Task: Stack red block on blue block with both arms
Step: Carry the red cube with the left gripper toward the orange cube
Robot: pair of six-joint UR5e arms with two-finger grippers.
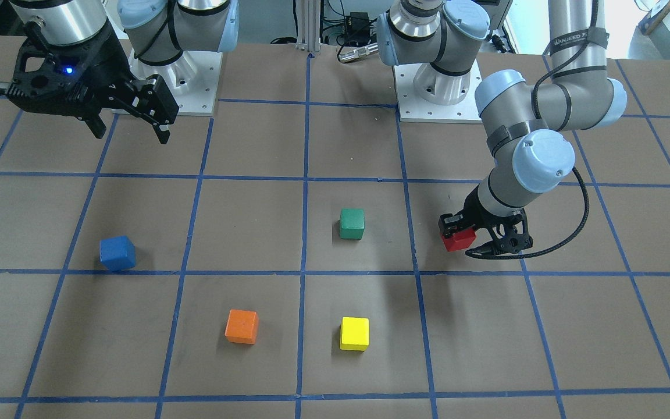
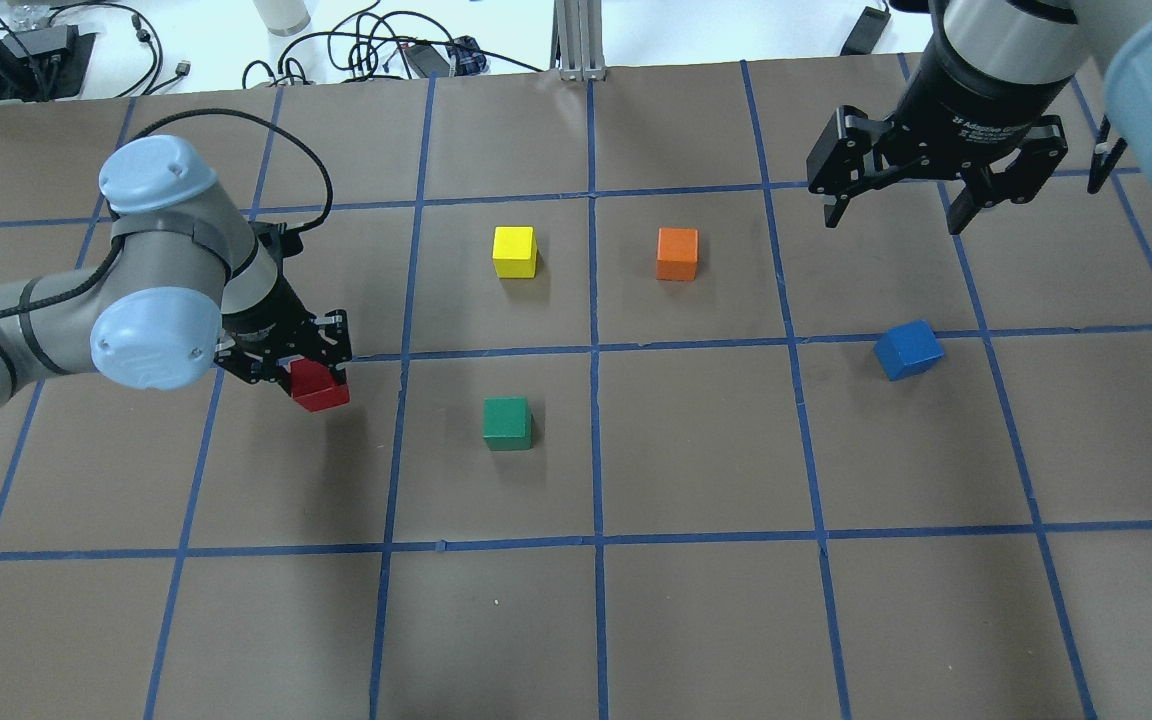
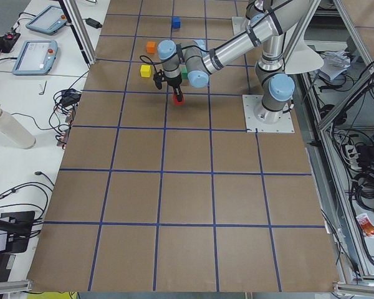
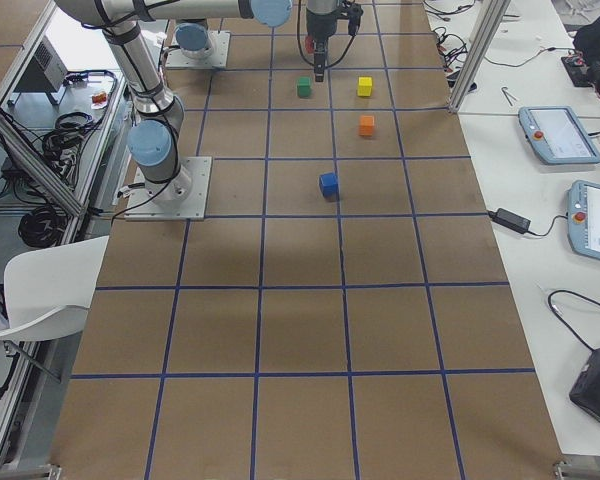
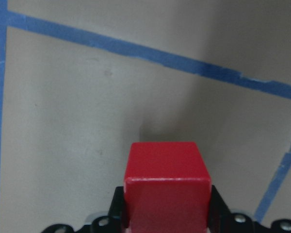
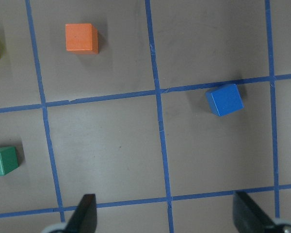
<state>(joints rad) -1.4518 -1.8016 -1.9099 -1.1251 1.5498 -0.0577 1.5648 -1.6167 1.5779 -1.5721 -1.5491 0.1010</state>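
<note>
Red block point(image 5: 166, 179) sits squeezed tight in the left gripper point(image 2: 308, 372), far from the blue block point(image 2: 908, 349). The right gripper point(image 2: 891, 215) hangs wide open, holding nothing. I think a sloppy pass between them could drop it.

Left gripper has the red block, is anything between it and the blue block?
Nothing sits squarely on that line. The green block lies just off it, on the robot's side, so a low carry of the red block in the left gripper toward the blue block might brush it.
</note>
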